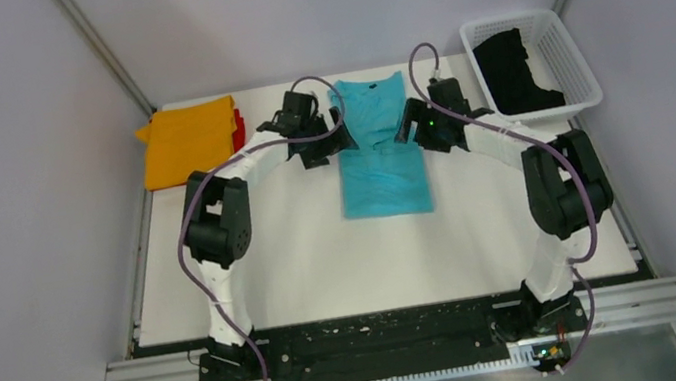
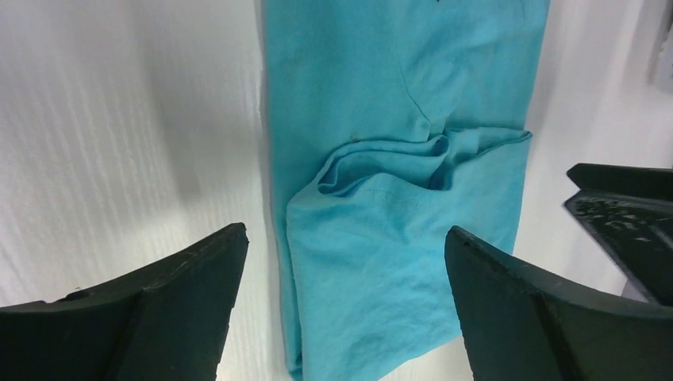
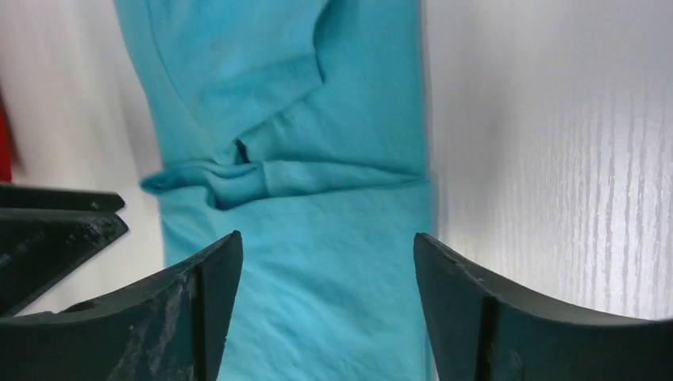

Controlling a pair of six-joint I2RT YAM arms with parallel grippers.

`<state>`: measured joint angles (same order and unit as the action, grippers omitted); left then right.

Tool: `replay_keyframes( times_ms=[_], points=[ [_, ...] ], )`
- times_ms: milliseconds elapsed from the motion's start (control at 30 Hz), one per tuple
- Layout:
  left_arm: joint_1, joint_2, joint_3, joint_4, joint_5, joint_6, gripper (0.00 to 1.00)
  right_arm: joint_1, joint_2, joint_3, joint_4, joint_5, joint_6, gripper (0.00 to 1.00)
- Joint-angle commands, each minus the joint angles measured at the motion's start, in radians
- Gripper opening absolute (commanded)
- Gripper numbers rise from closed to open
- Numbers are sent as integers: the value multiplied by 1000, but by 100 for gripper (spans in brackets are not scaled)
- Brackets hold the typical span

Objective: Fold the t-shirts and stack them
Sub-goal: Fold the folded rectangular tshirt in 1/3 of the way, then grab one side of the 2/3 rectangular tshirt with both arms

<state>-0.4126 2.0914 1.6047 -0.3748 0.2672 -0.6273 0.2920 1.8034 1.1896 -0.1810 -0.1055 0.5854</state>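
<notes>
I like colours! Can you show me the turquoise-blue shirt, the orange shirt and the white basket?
Turquoise-blue cloth t-shirt (image 1: 386,183): top view, lower folded body.
Orange folded cloth t-shirt (image 1: 187,142): top view, its middle.
White plastic mesh basket (image 1: 570,55): top view, right wall.

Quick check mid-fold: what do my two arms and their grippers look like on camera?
The left arm and right arm have white links with bulky black joint housings. A purplish-grey cable loops along each. The left gripper and right gripper have broad, curved black fingers, slightly scuffed; a green light glows by the right one.
</notes>
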Motion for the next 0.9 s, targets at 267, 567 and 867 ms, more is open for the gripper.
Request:
replay_keyframes(
  times_ms=[267, 567, 867],
  points=[
    [8, -347, -326, 82, -14, -31, 99, -10, -207, -118, -46, -2, -5, 99],
    [-42, -395, -554, 204, 32, -122, 98, -10, -403, -384, -57, -35, 24, 99],
    [-71, -346, -633, 286, 46, -198, 72, -10, -446, -463, -34, -40, 53, 99]
  ],
)
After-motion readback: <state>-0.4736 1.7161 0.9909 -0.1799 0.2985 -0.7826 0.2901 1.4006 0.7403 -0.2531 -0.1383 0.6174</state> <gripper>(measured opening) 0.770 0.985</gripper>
